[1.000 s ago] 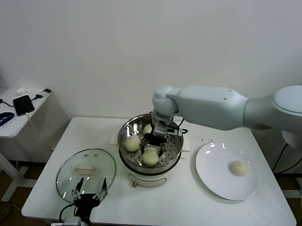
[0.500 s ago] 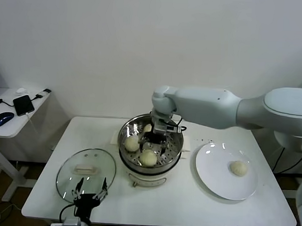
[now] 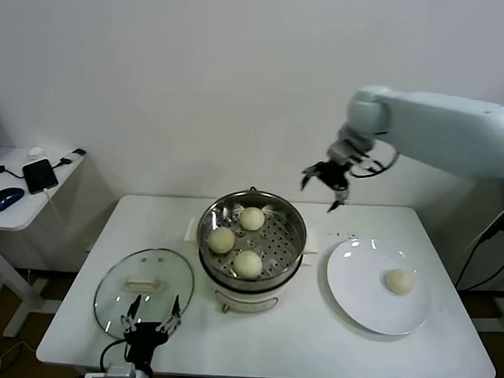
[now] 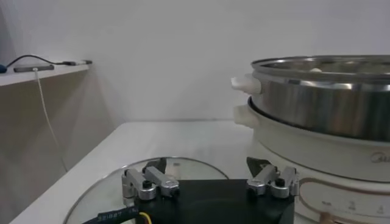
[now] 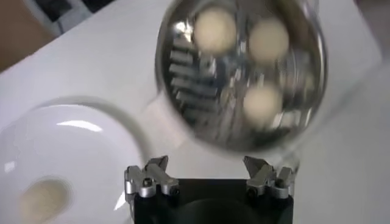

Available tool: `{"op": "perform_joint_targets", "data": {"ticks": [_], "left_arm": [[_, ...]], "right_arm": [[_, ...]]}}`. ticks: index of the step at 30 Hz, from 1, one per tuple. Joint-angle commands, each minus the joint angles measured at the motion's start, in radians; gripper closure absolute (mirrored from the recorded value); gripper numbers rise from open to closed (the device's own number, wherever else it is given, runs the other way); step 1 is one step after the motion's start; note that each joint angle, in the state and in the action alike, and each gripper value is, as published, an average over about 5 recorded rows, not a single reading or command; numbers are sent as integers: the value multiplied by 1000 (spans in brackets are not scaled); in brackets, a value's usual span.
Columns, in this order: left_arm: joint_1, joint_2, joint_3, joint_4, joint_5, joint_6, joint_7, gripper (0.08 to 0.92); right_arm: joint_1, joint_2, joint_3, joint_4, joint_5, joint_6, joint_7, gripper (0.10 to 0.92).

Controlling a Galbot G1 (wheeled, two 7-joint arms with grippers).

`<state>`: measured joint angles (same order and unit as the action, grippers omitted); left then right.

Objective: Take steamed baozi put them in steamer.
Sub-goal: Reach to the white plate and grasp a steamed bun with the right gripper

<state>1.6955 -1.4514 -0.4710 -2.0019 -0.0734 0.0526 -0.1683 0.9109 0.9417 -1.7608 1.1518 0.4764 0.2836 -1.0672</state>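
Three baozi are seen in the steamer. One is left on the plate. The right claw is held open, empty, up high. The left claw is open by the lid.

A robotics test room set up as a mock kitchen: a white folding table against a bare white wall holds an electric steamer, glass lid and plate, while a side desk carries a phone, mouse and cables.
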Motion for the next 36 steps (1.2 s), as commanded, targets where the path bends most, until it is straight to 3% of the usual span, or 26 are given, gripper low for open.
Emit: {"op": "perform_joint_targets", "data": {"ticks": [1, 8, 18, 36], "left_arm": [[-2, -2, -1, 0, -2, 0, 1, 177], [-4, -9, -7, 3, -3, 5, 2, 177], [5, -22, -8, 13, 4, 0, 4, 177], [10, -17, -10, 24, 4, -10, 3, 177]], "right_arm": [[-78, -404, -113, 25, 22, -332, 49, 203], [-419, -423, 166, -38, -68, -370, 62, 203], [-651, -345, 360, -133, -174, -392, 95, 203], [-724, -265, 487, -223, -272, -386, 127, 203]]}}
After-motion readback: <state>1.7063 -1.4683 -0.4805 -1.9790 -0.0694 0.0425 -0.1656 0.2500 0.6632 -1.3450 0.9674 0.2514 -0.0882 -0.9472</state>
